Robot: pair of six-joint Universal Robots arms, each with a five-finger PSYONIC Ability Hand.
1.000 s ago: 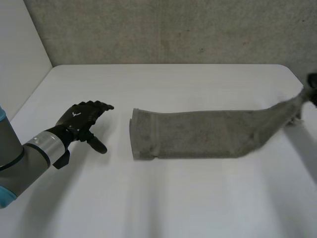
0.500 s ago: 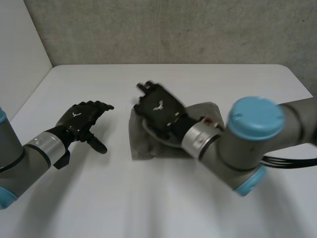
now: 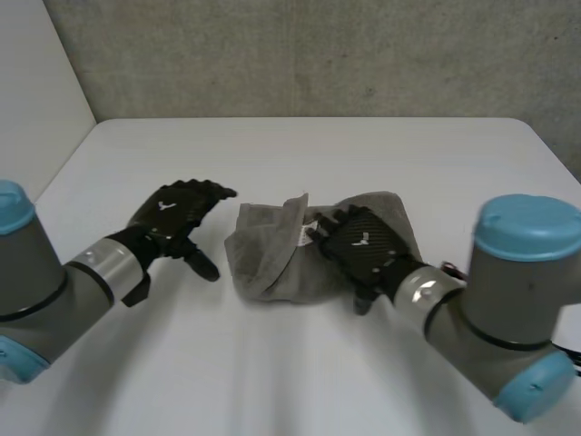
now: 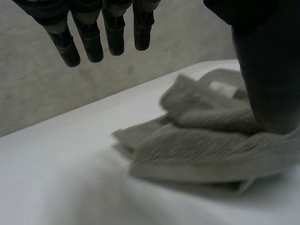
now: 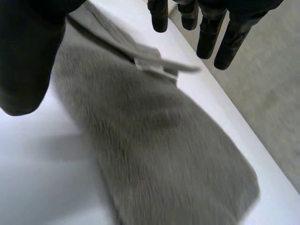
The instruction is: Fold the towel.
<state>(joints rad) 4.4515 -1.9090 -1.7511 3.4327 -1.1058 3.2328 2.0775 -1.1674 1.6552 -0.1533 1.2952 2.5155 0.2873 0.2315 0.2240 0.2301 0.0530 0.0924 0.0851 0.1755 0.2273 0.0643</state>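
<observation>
**A:** Where's the towel, and how would you expect it to handle?

**B:** The towel (image 3: 268,268) lies mid-tabletop (image 3: 363,145), loosely doubled over. Its upper layer is rumpled and one corner stands up on the far left side. It looks soft, limp and light to me. It won't keep a shape when lifted, and the terry nap should give the fingers some grip. A layer may drag its neighbour along, though.

**A:** Where would you take hold?

**B:** I'd pinch a corner or a hemmed edge, where the cloth is firmest. The raised corner seems the easiest. Flat palms in the middle would only smooth it out.

**A:** And the hands?

**B:** The right robot hand (image 3: 361,243) is over the towel's right half. Its fingers (image 5: 206,40) are straight and spread, and it holds nothing. I can't tell whether the palm touches the cloth. The left robot hand (image 3: 177,211) hovers just left of the towel, apart from it. Its fingers (image 4: 89,40) are straight too, and it's empty.

**A:** What's the count?

**B:** One towel, two robot hands, one tabletop.
</observation>
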